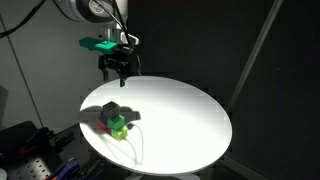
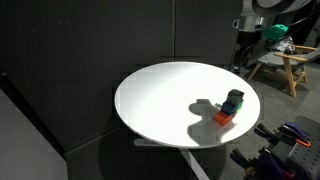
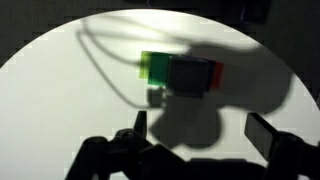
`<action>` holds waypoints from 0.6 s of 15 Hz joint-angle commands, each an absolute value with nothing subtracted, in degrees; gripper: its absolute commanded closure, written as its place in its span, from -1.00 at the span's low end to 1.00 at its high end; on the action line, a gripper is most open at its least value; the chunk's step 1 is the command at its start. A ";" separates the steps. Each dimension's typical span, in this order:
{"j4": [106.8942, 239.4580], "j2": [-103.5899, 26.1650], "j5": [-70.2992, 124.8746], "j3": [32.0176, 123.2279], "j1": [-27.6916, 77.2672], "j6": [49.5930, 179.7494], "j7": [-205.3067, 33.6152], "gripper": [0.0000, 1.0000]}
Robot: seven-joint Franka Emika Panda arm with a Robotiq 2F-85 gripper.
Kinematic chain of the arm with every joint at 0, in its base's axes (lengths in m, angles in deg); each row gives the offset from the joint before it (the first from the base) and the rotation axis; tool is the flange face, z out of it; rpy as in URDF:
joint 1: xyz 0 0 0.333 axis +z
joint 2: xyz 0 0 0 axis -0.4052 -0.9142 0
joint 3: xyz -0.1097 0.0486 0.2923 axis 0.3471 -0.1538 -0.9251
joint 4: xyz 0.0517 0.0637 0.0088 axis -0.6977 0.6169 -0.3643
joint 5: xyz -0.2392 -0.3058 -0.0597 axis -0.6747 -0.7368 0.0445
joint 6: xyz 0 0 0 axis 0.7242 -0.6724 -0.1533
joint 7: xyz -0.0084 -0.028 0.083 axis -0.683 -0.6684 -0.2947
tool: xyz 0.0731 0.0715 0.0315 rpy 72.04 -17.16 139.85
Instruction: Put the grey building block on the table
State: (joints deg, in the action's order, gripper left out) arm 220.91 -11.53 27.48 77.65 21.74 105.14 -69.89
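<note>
The grey building block [image 3: 192,77] sits on top of a small cluster, with a green block [image 3: 155,68] and a red block [image 3: 220,72] showing at its 2 sides. It rests on the other blocks, well below the gripper [image 3: 195,124]. The jaws are spread wide and hold nothing.

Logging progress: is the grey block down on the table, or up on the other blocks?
Up on the blocks: the grey building block rests atop the green block and blue block.
</note>
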 commanded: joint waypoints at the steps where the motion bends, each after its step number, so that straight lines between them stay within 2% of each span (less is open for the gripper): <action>1: 220.49 -13.35 26.75 77.17 22.03 107.42 -69.59 -1.00; 9: 223.63 -13.63 26.86 75.51 22.86 110.67 -72.36 -1.00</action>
